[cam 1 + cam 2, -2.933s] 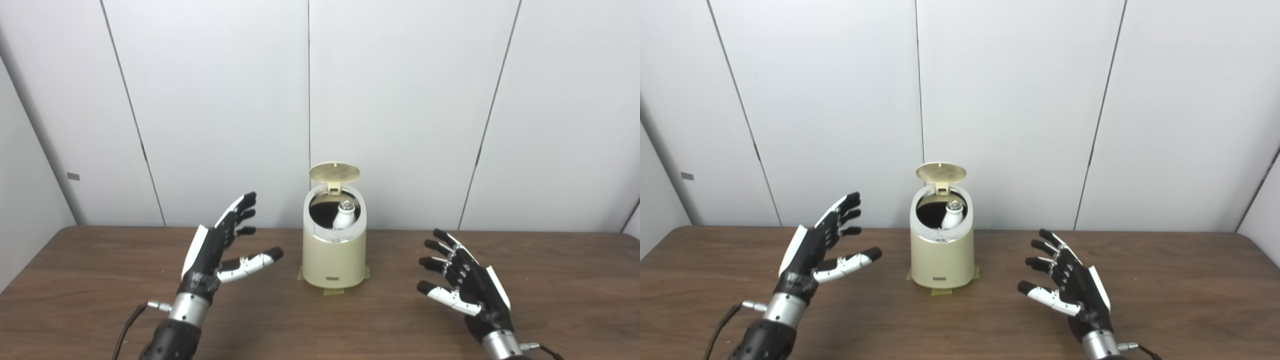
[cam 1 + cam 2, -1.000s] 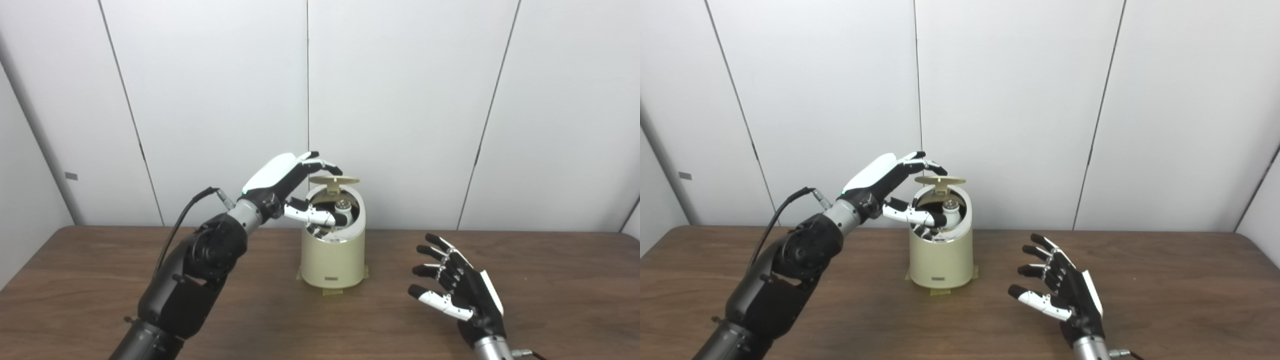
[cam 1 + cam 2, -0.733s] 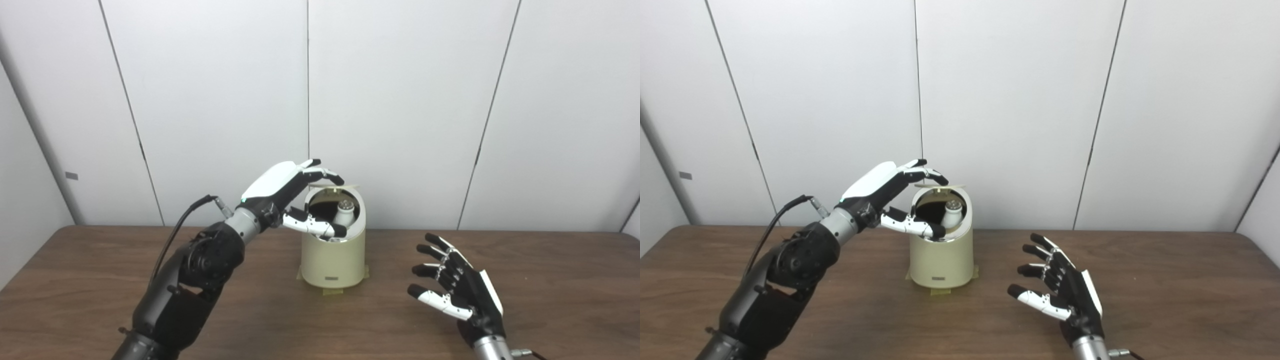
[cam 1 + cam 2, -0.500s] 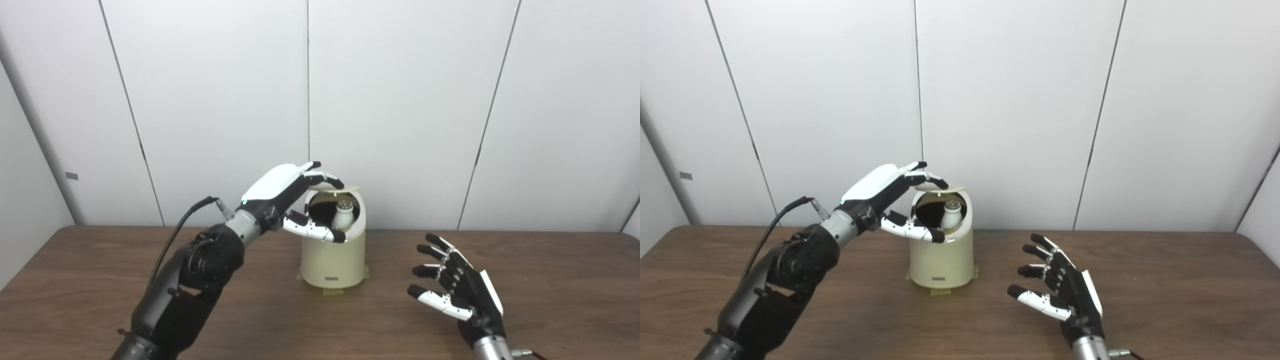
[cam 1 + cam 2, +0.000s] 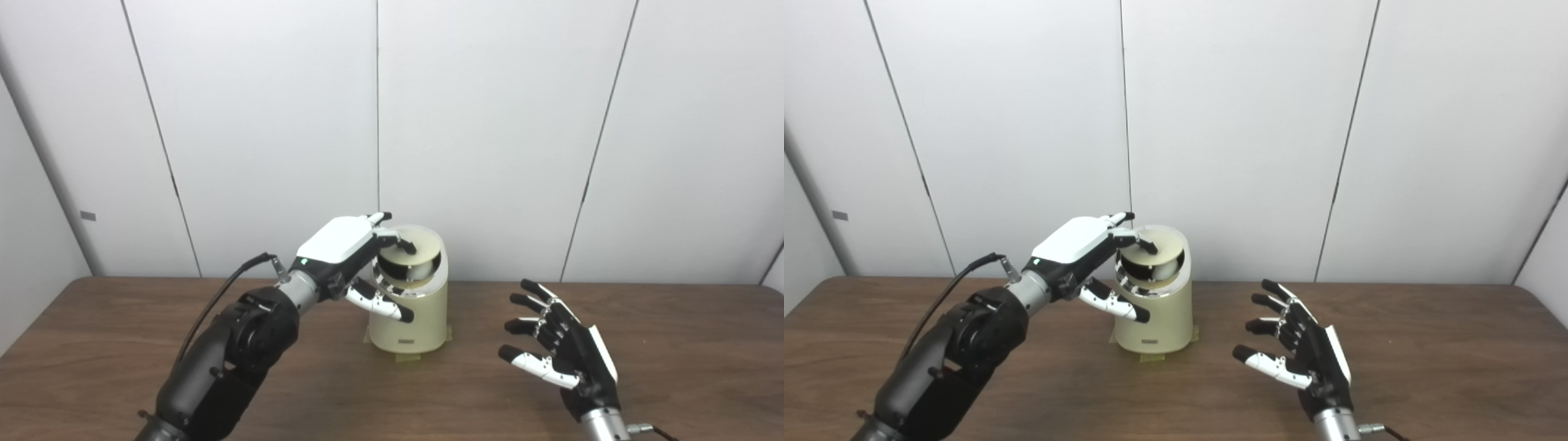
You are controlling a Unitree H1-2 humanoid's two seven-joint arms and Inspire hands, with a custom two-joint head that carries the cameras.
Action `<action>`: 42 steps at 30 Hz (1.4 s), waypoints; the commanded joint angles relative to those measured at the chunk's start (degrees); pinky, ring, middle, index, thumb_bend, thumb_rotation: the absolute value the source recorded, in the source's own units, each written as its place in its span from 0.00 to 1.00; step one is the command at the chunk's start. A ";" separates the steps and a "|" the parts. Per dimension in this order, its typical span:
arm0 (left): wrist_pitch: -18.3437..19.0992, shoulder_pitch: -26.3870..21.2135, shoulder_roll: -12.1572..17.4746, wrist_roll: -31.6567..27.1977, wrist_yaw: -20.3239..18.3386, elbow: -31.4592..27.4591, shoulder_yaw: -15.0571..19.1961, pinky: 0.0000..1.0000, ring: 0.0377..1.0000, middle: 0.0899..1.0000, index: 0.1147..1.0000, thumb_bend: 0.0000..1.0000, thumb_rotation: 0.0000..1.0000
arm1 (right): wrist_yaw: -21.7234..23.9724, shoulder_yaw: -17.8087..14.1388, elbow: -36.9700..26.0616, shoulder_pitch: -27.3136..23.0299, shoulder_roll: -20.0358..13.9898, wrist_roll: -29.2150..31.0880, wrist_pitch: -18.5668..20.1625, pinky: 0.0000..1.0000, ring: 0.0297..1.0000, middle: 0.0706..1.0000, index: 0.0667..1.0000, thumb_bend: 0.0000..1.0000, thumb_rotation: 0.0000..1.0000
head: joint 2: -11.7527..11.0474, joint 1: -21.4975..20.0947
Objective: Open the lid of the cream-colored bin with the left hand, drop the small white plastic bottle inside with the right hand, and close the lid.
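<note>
Fingers (image 5: pixel 401 244) of the left robot hand (image 5: pixel 346 248) press down on the lid (image 5: pixel 419 240) of the cream-colored bin (image 5: pixel 409 294), right at centre frame, and that lid sits tilted low over the opening, with a dark crescent of gap showing along its front edge. Through that gap a sliver of something pale shows, likely the small white plastic bottle (image 5: pixel 421 267), though too little is visible to be sure of it. The left robot hand grips nothing: its fingers curl over the lid's left edge from above, touching it, while the thumb (image 5: pixel 383 305) hangs spread below, pointing down-right in front of the bin's left wall. The forearm runs from the lower left of the frame up to the bin, a black cable (image 5: pixel 208 312) looping off the wrist. Over on the lower right of the frame, the right robot hand (image 5: pixel 560 352) hovers over the bench (image 5: pixel 674 343), palm turned toward the centre, fingers fanned wide apart and holding nothing, well apart from the bin. The bin stands upright near the far edge of the brown wood-grain bench, a small dark label low on its front and yellowish tape (image 5: pixel 407 357) peeking out at its base. Behind everything, a plain white panelled wall (image 5: pixel 490 122) fills the upper frame.
</note>
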 commanded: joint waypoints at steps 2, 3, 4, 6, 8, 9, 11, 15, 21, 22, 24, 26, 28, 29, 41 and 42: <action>-1.71 -1.49 1.45 1.67 1.75 -2.15 0.20 1.00 1.00 0.78 0.75 1.00 0.46 | -0.19 -0.12 -1.48 -2.11 -0.02 0.42 -1.44 0.65 0.58 0.75 0.80 0.89 0.22 | 0.19 -0.01; -1.83 -1.37 1.54 2.00 1.65 -2.30 0.15 1.00 1.00 0.78 0.75 1.00 0.47 | -0.24 -0.08 -1.59 -2.08 -0.02 0.31 -1.35 0.65 0.58 0.75 0.80 0.89 0.22 | 0.24 -0.02; -1.93 -1.24 1.61 2.34 1.52 -2.51 0.12 1.00 1.00 0.78 0.75 1.00 0.47 | -0.30 -0.04 -1.66 -2.06 -0.02 0.15 -1.31 0.64 0.58 0.75 0.80 0.89 0.22 | 0.33 -0.08; -2.28 -0.97 1.66 2.69 1.21 -2.88 0.13 1.00 1.00 0.78 0.75 1.00 0.47 | -0.45 0.02 -1.66 -2.08 -0.03 -0.14 -1.23 0.65 0.58 0.75 0.81 0.89 0.22 | 0.47 -0.14; -2.87 -0.67 1.60 2.47 1.09 -3.19 0.25 1.00 0.99 0.77 0.75 1.00 0.47 | -0.46 0.12 -2.41 -1.98 0.12 -0.13 -0.67 0.65 0.57 0.75 0.81 0.89 0.22 | 0.69 -0.22; -3.12 -0.57 1.58 2.34 1.11 -3.28 0.33 1.00 0.99 0.77 0.74 1.00 0.46 | -0.49 0.18 -2.73 -1.91 0.16 -0.18 -0.44 0.65 0.57 0.75 0.81 0.89 0.22 | 0.76 -0.24; -3.37 -0.32 1.63 2.44 0.94 -3.57 0.25 1.00 0.99 0.77 0.74 1.00 0.45 | -0.60 0.29 -3.32 -1.80 0.27 -0.27 -0.01 0.64 0.57 0.75 0.81 0.88 0.22 | 1.00 -0.32; -2.58 0.22 1.79 2.82 -0.87 -4.75 -0.29 1.00 0.99 0.77 0.74 1.00 0.45 | -0.47 0.26 -3.81 -1.77 0.40 0.26 0.66 0.62 0.58 0.75 0.80 0.88 0.21 | 1.30 -0.43; -2.47 0.87 1.68 3.59 -2.38 -4.64 -1.22 1.00 0.99 0.77 0.74 1.00 0.46 | -0.26 0.16 -3.54 -1.89 0.25 0.56 0.42 0.65 0.56 0.76 0.80 0.87 0.21 | 1.68 -0.53; -2.28 0.94 1.50 4.03 -2.42 -4.41 -1.50 1.00 0.99 0.77 0.74 1.00 0.47 | -0.11 0.15 -3.36 -1.94 0.21 0.77 0.24 0.66 0.55 0.75 0.80 0.88 0.20 | 1.68 -0.53; -1.87 1.00 1.22 5.18 -2.40 -3.98 -2.08 1.00 0.99 0.77 0.74 1.00 0.47 | 0.10 0.18 -3.13 -2.01 0.11 0.95 -0.06 0.66 0.55 0.76 0.80 0.87 0.19 | 1.73 -0.52; -1.55 0.99 0.96 6.97 -1.99 -3.24 -2.87 1.00 0.99 0.78 0.76 1.00 0.47 | 0.25 0.25 -3.15 -2.04 0.06 1.06 -0.15 0.64 0.55 0.76 0.81 0.87 0.19 | 1.76 -0.56; -1.38 0.82 0.71 9.98 -0.87 -1.62 -4.18 1.00 1.00 0.80 0.78 1.00 0.49 | 0.38 0.20 -3.45 -1.97 0.23 1.57 0.12 0.62 0.55 0.76 0.81 0.87 0.18 | 1.86 -0.74; -1.33 0.77 0.62 11.01 -0.45 -1.08 -4.59 1.00 1.00 0.81 0.80 1.00 0.50 | 0.41 0.19 -3.59 -1.92 0.29 1.73 0.24 0.62 0.55 0.76 0.81 0.87 0.18 | 1.87 -0.76; -0.56 -0.05 -0.46 12.89 4.06 8.07 -5.90 1.00 1.00 0.87 0.85 1.00 0.50 | -0.02 0.32 -5.40 -1.41 0.56 1.69 1.85 0.62 0.55 0.75 0.80 0.87 0.18 | 1.99 -1.28; -0.70 -0.10 -0.48 12.59 4.25 8.53 -5.84 1.00 1.00 0.87 0.85 1.00 0.50 | -0.06 0.33 -5.58 -1.35 0.59 1.68 2.05 0.61 0.54 0.75 0.80 0.87 0.18 | 2.01 -1.29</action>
